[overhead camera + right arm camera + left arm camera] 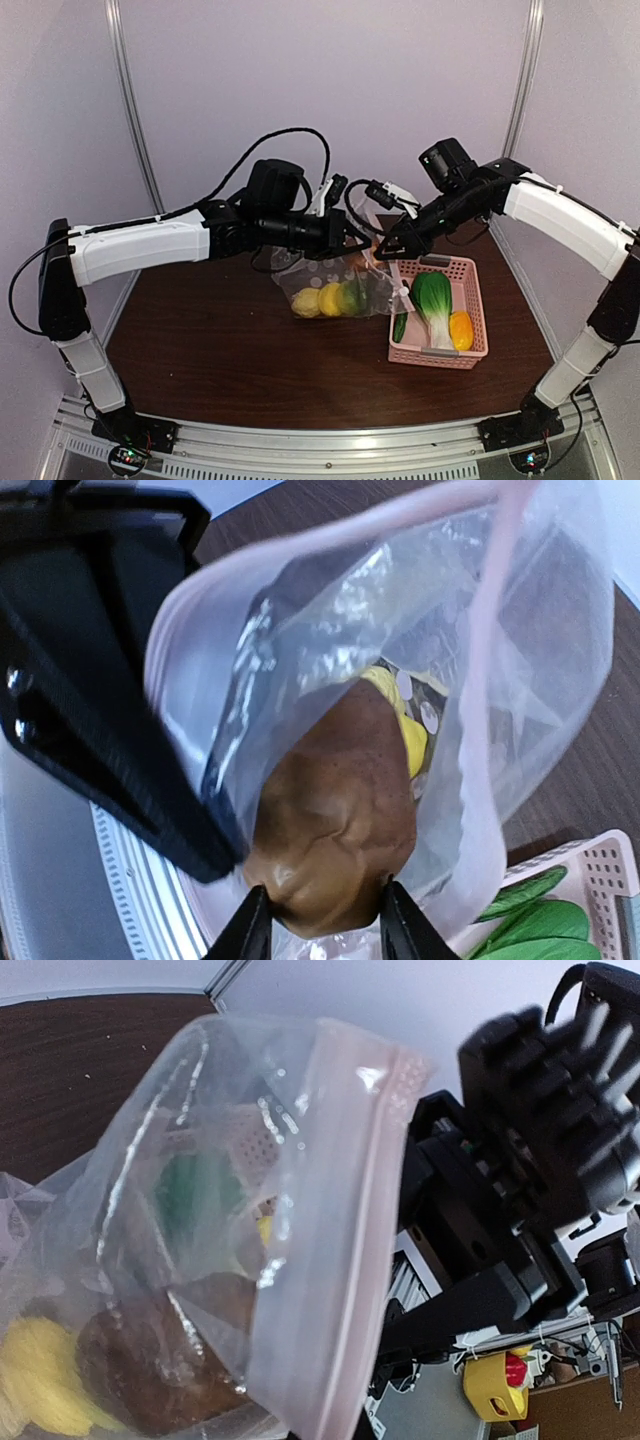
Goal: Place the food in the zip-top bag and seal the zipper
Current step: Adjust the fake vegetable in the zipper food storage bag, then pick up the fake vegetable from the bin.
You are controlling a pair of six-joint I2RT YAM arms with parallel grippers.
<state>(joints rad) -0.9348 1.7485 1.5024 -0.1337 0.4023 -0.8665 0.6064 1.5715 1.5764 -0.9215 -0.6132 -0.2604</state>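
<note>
**Bag and bread at the loading step.** The bag (325, 285) hangs mouth up over the middle of the counter (220, 340); I cannot tell whether its bottom touches. My left fingers (170, 810) appear to pinch the mouth edge. My right fingers (252, 930) are closed on either side of a bread piece (335, 820) at the open mouth.

The film is thin, clear, glossy and creased. I judge it limp and slippery, best taken at the zipper (345, 1250), the stiffer pale strip. The bread is brown, matt and lumpy, and I expect it to be light and firm enough for a side pinch.

Rounded yellow lemons (318, 301) lie inside the bag. The pink perforated basket (435, 357), near the right edge, holds a smooth bok choy (433, 298) and an orange piece (461, 330), both probably light and rigid.
</note>
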